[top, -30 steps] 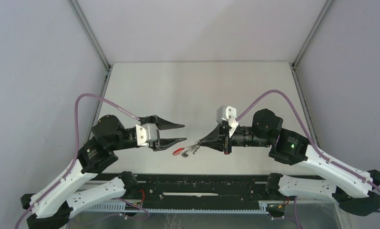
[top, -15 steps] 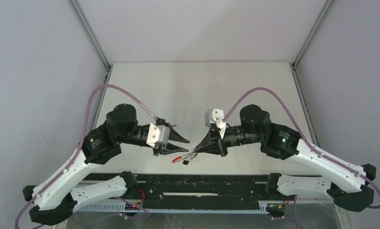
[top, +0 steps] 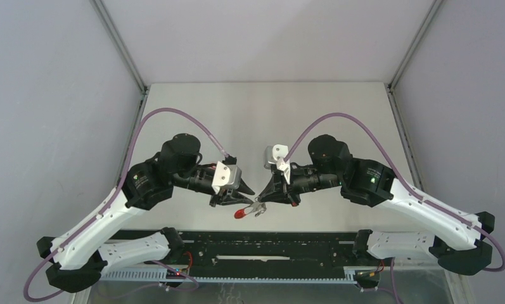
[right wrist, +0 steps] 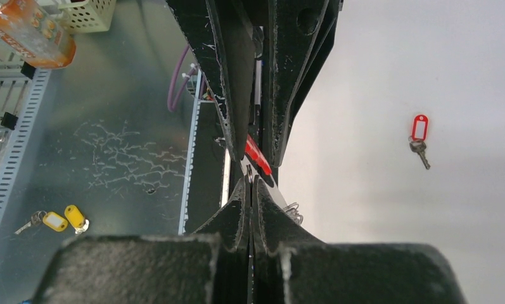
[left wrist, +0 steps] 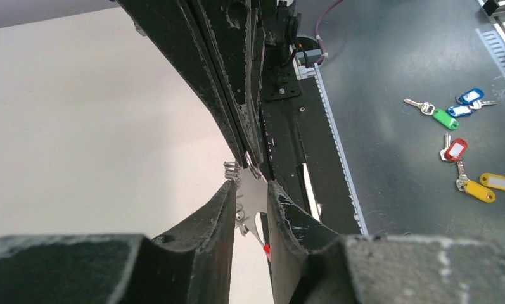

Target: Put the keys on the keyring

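nearest, down past the near edge of the table (top: 268, 120), on the grey surface (left wrist: 395, 76) below: a perforated basket (right wrist: 94, 16) at the corner of the right wrist view, contents impossible to make out. loose spare keys (left wrist: 455, 149) with blue, green, red and yellow tags scattered on that same surface.

just above the table's near edge, in mid-air between the two arms: the keyring (left wrist: 253, 196), pinched at its silver-grey part by the right claw (right wrist: 250, 185), fingers pressed fully together on it. red arc (right wrist: 257, 155) and small metal loops (right wrist: 292, 210) sticking out beside that grip.

against a second ago: left claw (top: 244, 197) no longer spread wide and off to the left, now brought in tip to tip with the right one and narrowed to a slim gap. both arms drawn in toward the centre, keyring kept in the same right-hand pinch.

left claw fingers (left wrist: 224, 202) on either side of the keyring's silver plate, very close or touching; no telling whether actually clamped.

farther out on the table, well apart from both claws: key with the red tag (right wrist: 418, 130), lying flat.
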